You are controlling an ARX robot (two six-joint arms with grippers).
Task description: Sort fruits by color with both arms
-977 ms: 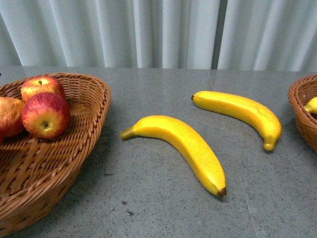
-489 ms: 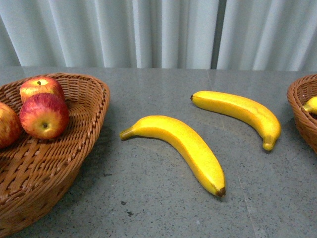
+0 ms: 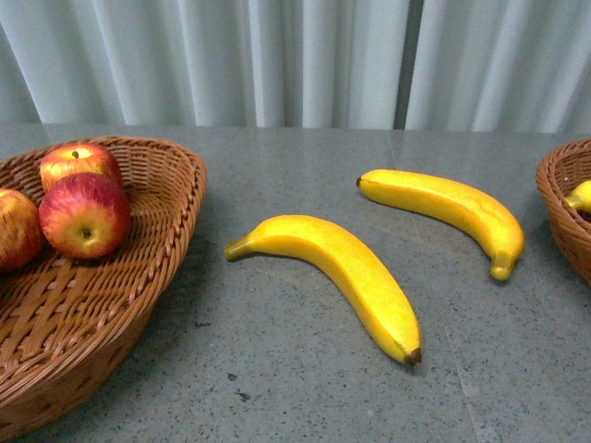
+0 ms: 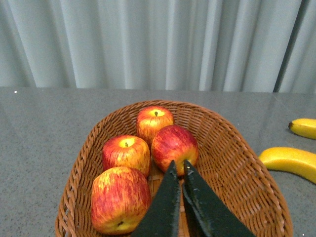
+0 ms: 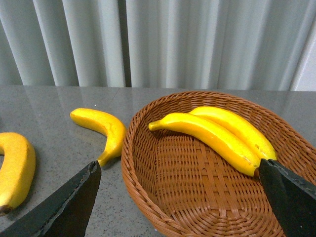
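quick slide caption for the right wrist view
Open right gripper facing a wicker basket with two bananas in it; two more bananas lie on the table.

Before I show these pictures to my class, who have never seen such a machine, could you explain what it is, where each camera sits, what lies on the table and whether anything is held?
This is a robot with two arms, each ending in a two-fingered gripper. The front view comes from a camera on its body, looking across a grey table; neither arm shows there. Two loose bananas lie on the table, the nearer banana and the farther banana. The other two pictures come from cameras on the wrists. The left wrist view shows the left gripper, about half open and empty, pointing at the apple basket, which holds four apples. The right wrist view shows the right gripper, wide open and empty, facing the banana basket, where two sorted bananas already lie. Nothing is held.
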